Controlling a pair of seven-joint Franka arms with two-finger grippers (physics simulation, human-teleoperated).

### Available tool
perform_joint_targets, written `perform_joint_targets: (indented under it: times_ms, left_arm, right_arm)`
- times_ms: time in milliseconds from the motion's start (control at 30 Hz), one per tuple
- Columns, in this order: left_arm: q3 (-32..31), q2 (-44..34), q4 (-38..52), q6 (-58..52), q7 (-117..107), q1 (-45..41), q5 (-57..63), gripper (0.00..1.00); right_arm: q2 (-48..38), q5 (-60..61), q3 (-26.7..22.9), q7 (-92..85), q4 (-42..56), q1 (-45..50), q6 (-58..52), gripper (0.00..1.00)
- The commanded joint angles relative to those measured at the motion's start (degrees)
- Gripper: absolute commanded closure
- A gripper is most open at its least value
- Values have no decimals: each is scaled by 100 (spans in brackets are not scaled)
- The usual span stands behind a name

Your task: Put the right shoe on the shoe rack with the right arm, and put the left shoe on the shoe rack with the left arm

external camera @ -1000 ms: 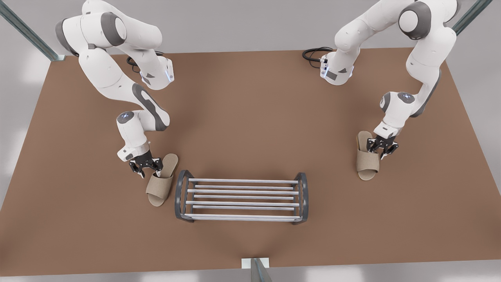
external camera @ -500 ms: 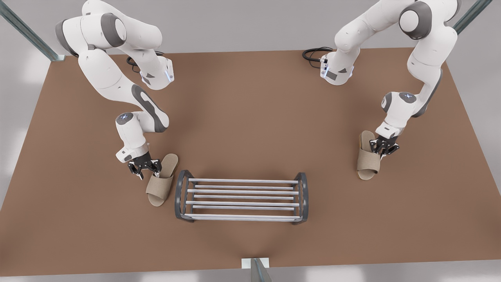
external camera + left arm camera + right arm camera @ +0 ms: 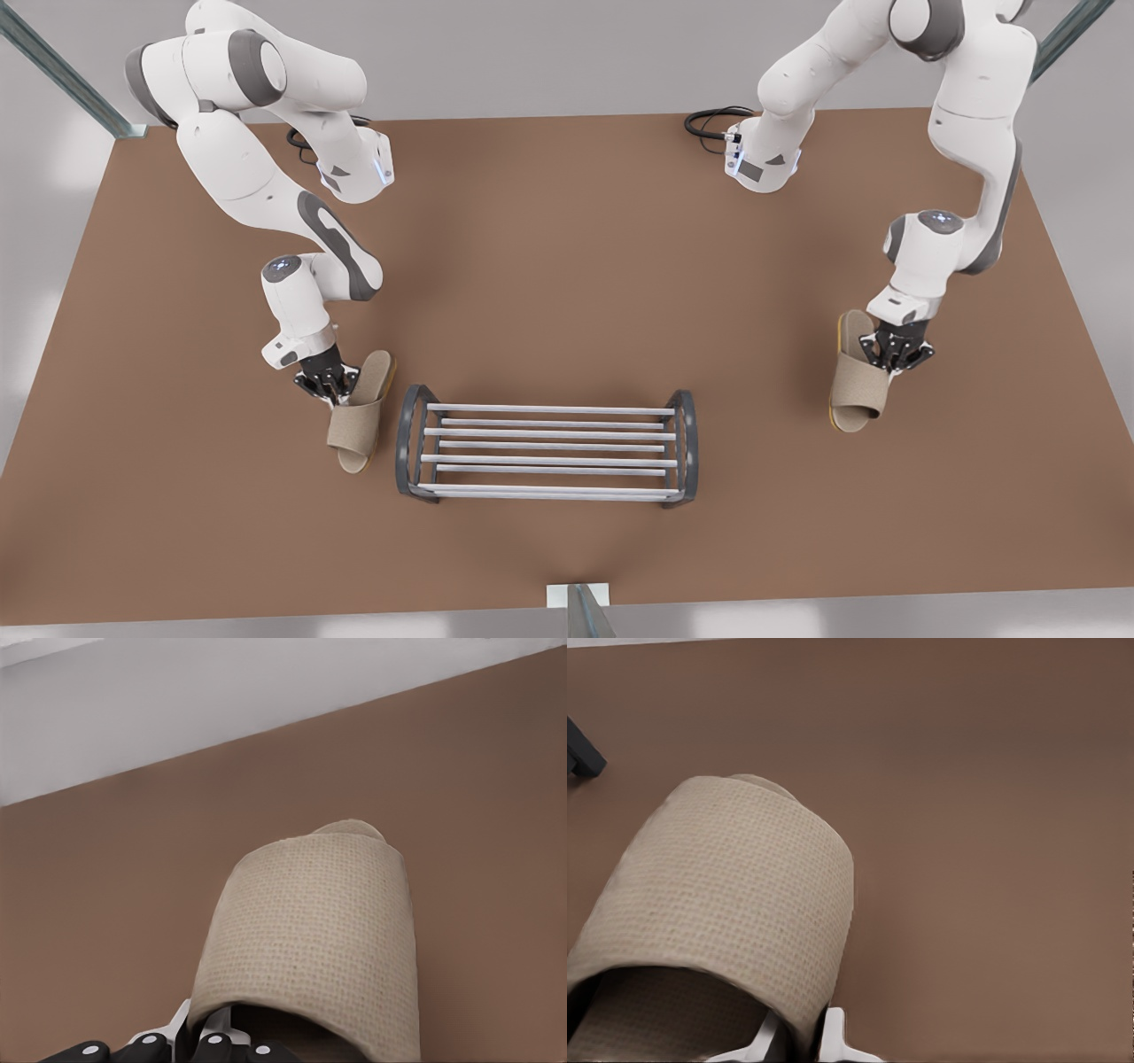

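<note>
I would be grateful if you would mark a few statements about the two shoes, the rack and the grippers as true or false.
1. The shoe rack has no shoe on it yet. True.
2. The right gripper is shut on the band of the right shoe, just off the rack's end at the front view's left. True.
3. The left gripper hangs open above the rack. False: it is shut on the left shoe, well away from the rack toward the front view's right.
4. Both shoes are black leather. False: both are beige woven slippers.
5. The table is brown. True.
</note>
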Motion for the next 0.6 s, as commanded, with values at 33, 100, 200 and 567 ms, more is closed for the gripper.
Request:
perform_joint_targets:
  times_ms: [33, 100, 200, 567]
  left_arm:
    - [-723, -329, 386, -2025, -1752, -2, -15, 78]
    - [-1364, -434, 861, -2896, -2297, 68, -50, 78]
    - [-2384, -557, 1695, -4521, -2640, 130, -674, 78]
    - [-3475, 506, 3910, -7010, -5813, -2146, -183, 79]
  right_arm:
    - [-3, 2, -1, 11, 2, -27, -3, 74]
    - [-21, 2, -1, 20, 2, -71, -3, 76]
    - [-65, 2, -1, 29, 28, -97, -3, 79]
    - [-258, 2, 16, 55, 125, -352, -12, 79]
